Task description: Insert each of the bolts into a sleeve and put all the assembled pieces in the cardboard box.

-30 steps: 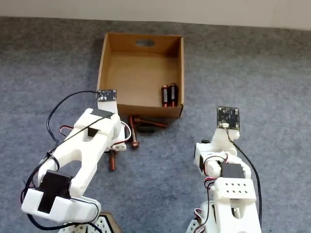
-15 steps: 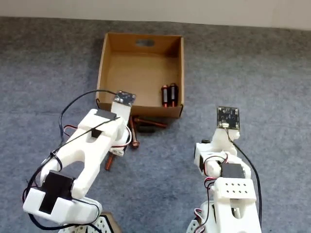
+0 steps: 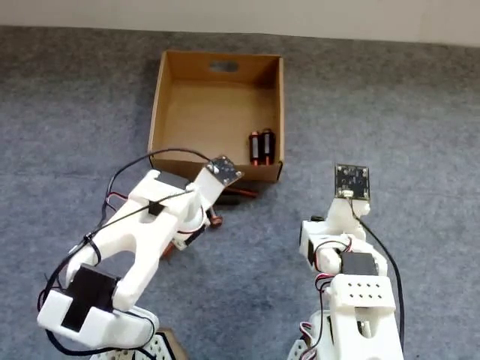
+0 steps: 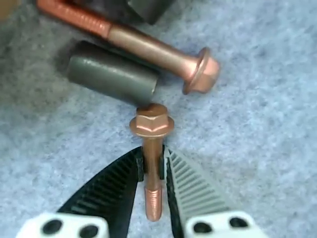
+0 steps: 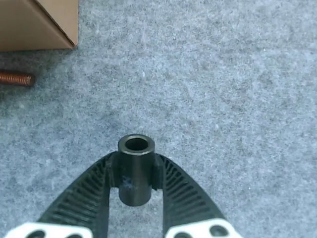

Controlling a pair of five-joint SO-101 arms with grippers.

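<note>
A grey, carpet-like worktop [image 3: 420, 112] meets a pale wall [image 3: 300, 15] at its far edge, where the cardboard box [image 3: 159, 97] sits with two assembled pieces [image 3: 261, 147] in its near right corner. The left gripper [image 4: 152, 157], bent over a loose bolt [image 4: 158, 52] and loose sleeve [image 4: 113, 73] just outside the box's near wall, pinches a second bolt [image 4: 151, 130] by its shank. The right gripper [image 5: 134, 161] clamps an upright sleeve [image 5: 134, 178] off the box's near right corner.

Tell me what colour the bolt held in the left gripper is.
Copper-coloured, with a slightly shiny metallic finish. The bolt shows best in the left wrist view.
</note>
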